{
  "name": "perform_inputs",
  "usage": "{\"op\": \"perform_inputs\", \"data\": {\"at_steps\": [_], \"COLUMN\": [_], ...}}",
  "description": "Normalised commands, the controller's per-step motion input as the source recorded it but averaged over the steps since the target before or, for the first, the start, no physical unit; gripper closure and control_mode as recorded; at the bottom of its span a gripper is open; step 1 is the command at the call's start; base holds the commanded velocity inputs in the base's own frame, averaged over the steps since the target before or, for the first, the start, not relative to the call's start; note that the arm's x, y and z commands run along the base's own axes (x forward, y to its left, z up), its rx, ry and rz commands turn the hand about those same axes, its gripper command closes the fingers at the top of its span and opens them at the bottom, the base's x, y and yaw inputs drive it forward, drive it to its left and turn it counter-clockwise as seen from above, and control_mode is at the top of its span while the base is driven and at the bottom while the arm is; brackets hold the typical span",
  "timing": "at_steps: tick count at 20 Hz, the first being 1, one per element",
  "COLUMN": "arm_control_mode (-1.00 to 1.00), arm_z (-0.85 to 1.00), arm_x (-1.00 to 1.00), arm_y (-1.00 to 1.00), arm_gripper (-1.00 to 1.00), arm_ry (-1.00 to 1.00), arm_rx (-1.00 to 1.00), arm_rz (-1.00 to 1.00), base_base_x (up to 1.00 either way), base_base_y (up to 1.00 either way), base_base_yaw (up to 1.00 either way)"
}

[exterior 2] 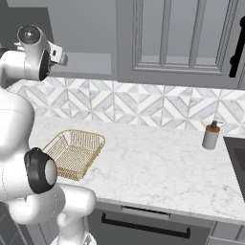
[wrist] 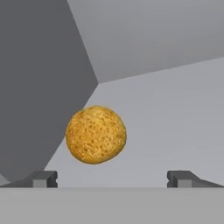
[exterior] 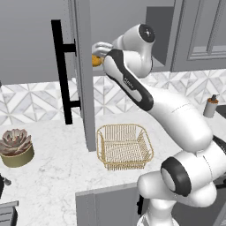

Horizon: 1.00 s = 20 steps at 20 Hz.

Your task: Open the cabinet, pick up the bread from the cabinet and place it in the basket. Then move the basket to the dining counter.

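One step is done, the cabinet (exterior: pixel 84 66) open; the gripper (wrist: pixel 111 178), jaws spread wide and empty, faces the bread (wrist: pixel 96 134) on its shelf, needing to advance and close.

The grey wall cabinet's door (exterior: pixel 83 66) with its long black bar handle (exterior: pixel 61 70) stands open; the white arm reaches inside beside a golden-orange bun (exterior: pixel 95 60), above the gold wire basket (exterior: pixel 124 146) on the marble worktop (exterior: pixel 53 176).

Simulated home kitchen: grey wall cabinets (exterior 2: pixel 182 38) above a patterned tile backsplash (exterior 2: pixel 143 105), marble worktop (exterior 2: pixel 153 158) with soap dispenser (exterior 2: pixel 211 135), potted succulent (exterior: pixel 16 148), wire basket (exterior: pixel 124 146).
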Motion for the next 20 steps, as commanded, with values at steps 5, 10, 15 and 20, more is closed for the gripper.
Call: {"op": "perform_inputs", "data": {"at_steps": [5,10,15,20], "arm_control_mode": [-1.0,-1.0,-1.0,-1.0], "arm_z": [-0.06,0.0,-0.04,-0.15], "arm_x": [0.63,0.47,0.01,0.08], "arm_y": [0.08,0.06,0.25,0.23], "arm_gripper": [-1.0,-1.0,-1.0,-1.0], "arm_ry": [0.07,0.03,0.08,0.09], "arm_rx": [0.0,0.0,0.0,0.0], "arm_rz": [0.05,0.09,0.13,0.09], "base_base_x": [0.0,0.0,0.0,0.0], "base_base_y": [0.0,0.0,0.0,0.0], "base_base_yaw": [0.0,0.0,0.0,0.0]}}
